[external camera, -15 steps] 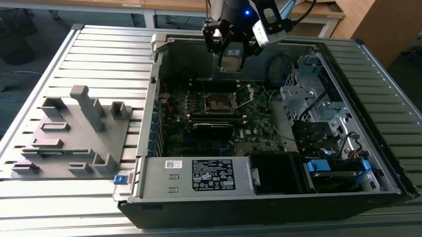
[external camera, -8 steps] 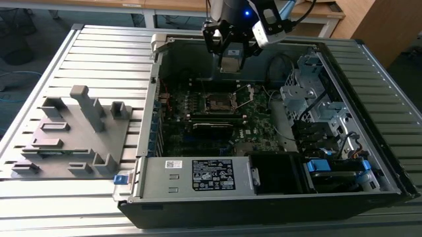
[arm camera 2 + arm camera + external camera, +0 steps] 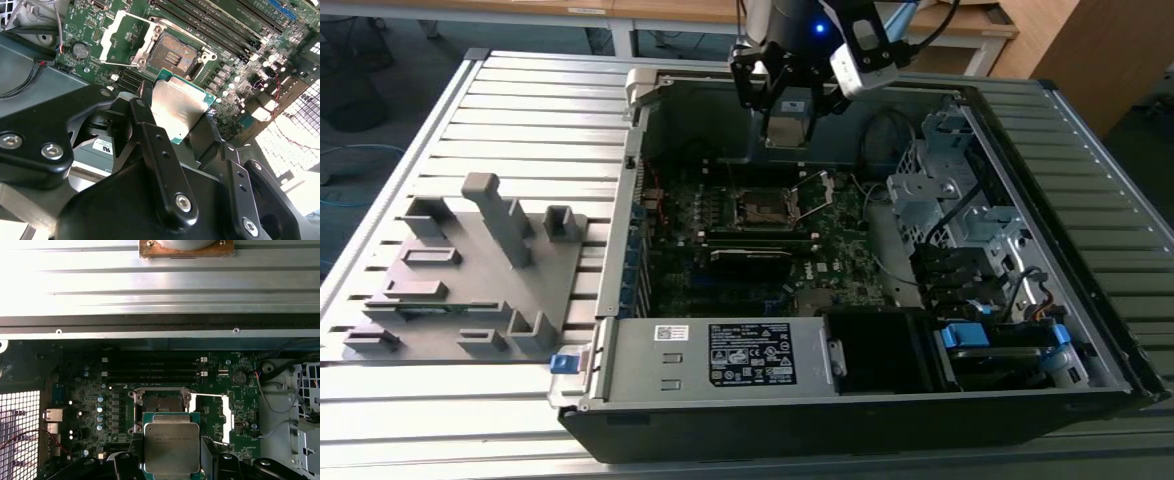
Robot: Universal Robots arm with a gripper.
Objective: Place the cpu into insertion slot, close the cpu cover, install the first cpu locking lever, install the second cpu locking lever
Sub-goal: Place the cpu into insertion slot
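My gripper (image 3: 787, 118) hangs over the open computer case, shut on the cpu (image 3: 787, 130), a flat square chip with a dull metal top. Both wrist views show the cpu (image 3: 180, 107) (image 3: 171, 447) pinched by its edges between the black fingers (image 3: 145, 117), above the green motherboard (image 3: 841, 270). The insertion slot (image 3: 172, 52) (image 3: 161, 402) (image 3: 765, 208) lies open below and just beyond the chip, its dark centre bare. The cpu cover (image 3: 110, 37) (image 3: 226, 415) (image 3: 817, 195) is swung open to one side of the slot.
Long black memory sticks (image 3: 150, 367) run beside the slot. The case walls (image 3: 640, 100) surround the board, with a power supply (image 3: 720, 355) at the front and a metal drive cage (image 3: 947, 190) on the exterior view's right. A grey fixture plate (image 3: 467, 270) lies on the exterior view's left.
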